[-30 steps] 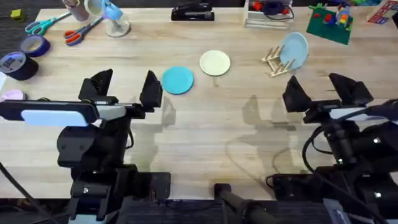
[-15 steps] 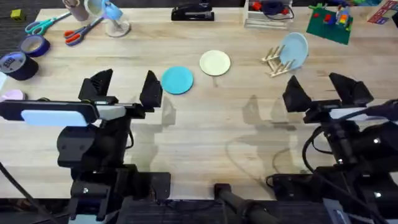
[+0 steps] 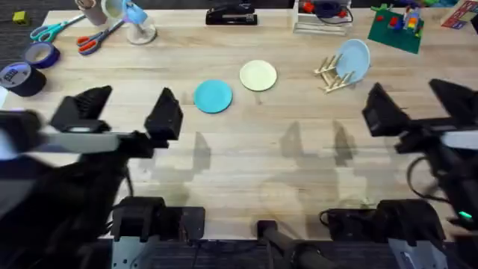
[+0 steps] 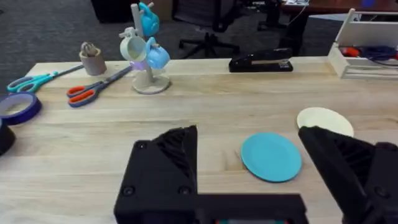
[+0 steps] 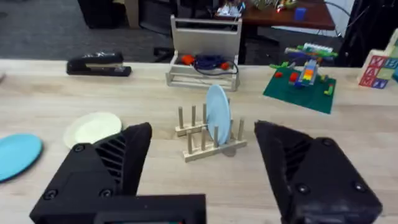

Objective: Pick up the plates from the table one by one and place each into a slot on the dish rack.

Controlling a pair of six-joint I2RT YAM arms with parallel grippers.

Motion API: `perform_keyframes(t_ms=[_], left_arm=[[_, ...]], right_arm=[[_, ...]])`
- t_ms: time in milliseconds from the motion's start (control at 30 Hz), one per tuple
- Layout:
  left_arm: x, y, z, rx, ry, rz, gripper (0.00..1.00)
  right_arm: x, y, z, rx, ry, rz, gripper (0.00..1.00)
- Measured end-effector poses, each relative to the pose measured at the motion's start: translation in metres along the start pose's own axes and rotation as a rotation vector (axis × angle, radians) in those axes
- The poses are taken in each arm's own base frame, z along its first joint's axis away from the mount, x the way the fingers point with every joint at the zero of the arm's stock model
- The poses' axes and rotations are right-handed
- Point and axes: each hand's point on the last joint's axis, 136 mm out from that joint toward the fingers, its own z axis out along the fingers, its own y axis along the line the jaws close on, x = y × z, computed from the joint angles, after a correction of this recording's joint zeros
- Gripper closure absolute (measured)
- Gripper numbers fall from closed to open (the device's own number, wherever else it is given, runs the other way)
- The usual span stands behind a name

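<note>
- Both grippers sit wide apart with nothing between the fingers: left gripper [image 3: 127,112] hovers over the near-left part of the table, right gripper [image 3: 422,108] over the near-right part. Neither touches a plate.
- Biggest thing is the table [image 3: 246,164], a light wooden plank top with visible grain, bare across the near middle.
- Along the far edge: a green building-brick baseplate [image 3: 396,30] with small bricks on it at the far right, a white tray-like holder [image 3: 321,19] beside it, a black stapler [image 3: 231,15] near the middle, and a mug tree [image 4: 146,53] with small blue and white mugs toward the far left.
- Dish rack [image 5: 208,140], a little wooden dowel thing, stands on the right side. A light-blue plate [image 5: 217,115] is standing on edge in one of its slots.
- Teal-blue plate [image 3: 213,96] lies flat near the table's middle, just to the right of the left gripper's right finger in the overhead view.
- Cream-yellow plate [image 3: 258,75] lies flat just beside the teal one, a bit farther back and toward the rack. The two look very close but apart.
- Far left: two pairs of scissors, teal-handled [image 4: 31,81] and orange-handled [image 4: 93,87], plus a blue tape roll [image 4: 18,107].
</note>
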Motion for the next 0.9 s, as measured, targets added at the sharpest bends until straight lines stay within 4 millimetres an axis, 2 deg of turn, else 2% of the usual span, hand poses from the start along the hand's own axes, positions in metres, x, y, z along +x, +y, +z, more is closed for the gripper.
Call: perform_keyframes(t_ms=[133, 300, 600, 900], left_arm=[[-0.026, 0.0, -0.022, -0.001, 0.045, -0.008, 0.008], [-0.051, 0.0, -0.034, -0.004, 0.148, -0.033, 0.008], [-0.095, 0.0, -0.028, -0.007, 0.365, -0.044, 0.008], [-0.12, -0.009, -0.01, 0.036, 0.623, -0.064, 0.008]], right_arm=[[-0.023, 0.0, -0.02, 0.0, 0.044, 0.001, 0.007], [-0.044, -0.001, -0.035, 0.006, 0.127, 0.003, 0.007], [-0.077, -0.001, -0.04, 0.006, 0.287, 0.006, 0.009], [-0.091, -0.001, -0.04, 0.004, 0.529, 0.012, 0.007]])
